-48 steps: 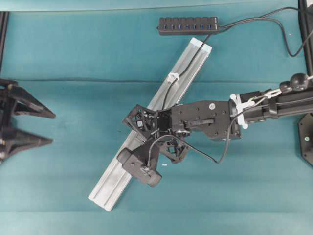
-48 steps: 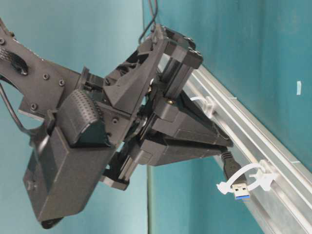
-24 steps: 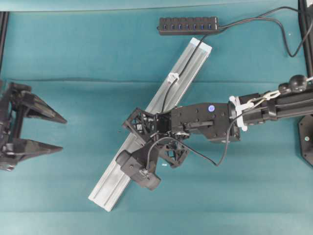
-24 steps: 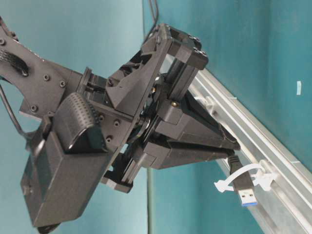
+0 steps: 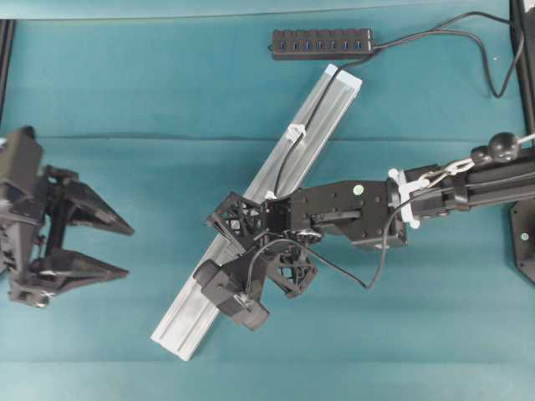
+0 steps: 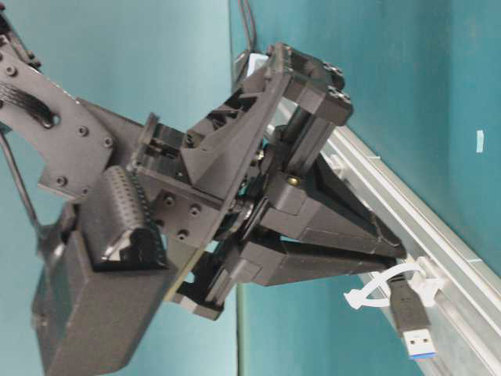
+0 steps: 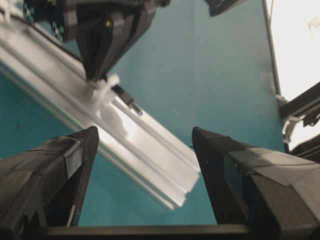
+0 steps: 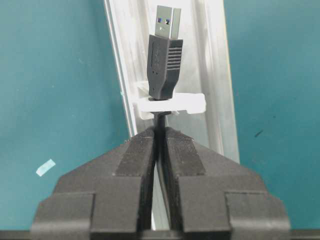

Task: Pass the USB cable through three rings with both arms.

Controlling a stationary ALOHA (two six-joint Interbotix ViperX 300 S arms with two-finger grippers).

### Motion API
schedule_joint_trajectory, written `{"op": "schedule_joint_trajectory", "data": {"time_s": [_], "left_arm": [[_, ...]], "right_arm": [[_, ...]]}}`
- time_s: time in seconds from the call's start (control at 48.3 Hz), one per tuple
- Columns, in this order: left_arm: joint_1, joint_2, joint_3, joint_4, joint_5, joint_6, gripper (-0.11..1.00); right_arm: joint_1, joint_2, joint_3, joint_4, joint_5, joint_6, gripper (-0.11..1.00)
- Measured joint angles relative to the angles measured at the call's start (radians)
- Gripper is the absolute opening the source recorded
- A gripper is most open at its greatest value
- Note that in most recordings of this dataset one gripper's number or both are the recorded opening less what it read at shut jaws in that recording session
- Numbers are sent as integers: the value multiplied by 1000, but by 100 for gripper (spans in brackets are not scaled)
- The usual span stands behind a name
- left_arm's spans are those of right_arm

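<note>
The silver rail [image 5: 313, 113] lies diagonally on the teal table. The USB cable [image 5: 288, 154] runs from the black hub [image 5: 322, 42] along the rail and through a whitish ring [image 5: 295, 131]. My right gripper [image 8: 161, 132] is shut on the cable just behind the plug [image 8: 166, 65]. The plug sticks out past another ring [image 8: 170, 104]. The table-level view shows the same plug [image 6: 412, 313] beyond that ring [image 6: 389, 283]. The right arm hides this part of the rail from overhead. My left gripper [image 5: 125, 246] is open and empty, left of the rail. Its view shows the ring [image 7: 102, 91] and plug [image 7: 128, 101].
The cable's slack loops at the back right [image 5: 493, 58]. Between the plug and the rail's near end [image 7: 180, 192] no other ring shows. A small white scrap [image 8: 46, 167] lies on the table beside the rail.
My right gripper has moved down the rail, pushing the plug from inside the ring to fully out past it. My left gripper has moved right, toward the rail, still open.
</note>
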Motion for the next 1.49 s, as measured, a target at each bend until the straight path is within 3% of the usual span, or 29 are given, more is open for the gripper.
{"op": "schedule_joint_trajectory", "data": {"time_s": [0.228, 0.456, 0.891, 1.492], "left_arm": [[-11, 72, -9, 0, -12, -60, 83], [-14, 140, -26, 0, -17, -166, 83], [-15, 347, -69, 0, -233, -173, 83], [-15, 640, -190, -2, -256, -210, 83]], "right_arm": [[2, 0, 0, 18, -21, 0, 6], [2, 2, -2, 34, -38, 0, 6], [0, 2, -3, 35, -40, 37, 6], [0, 2, -3, 35, -38, 41, 6]]}}
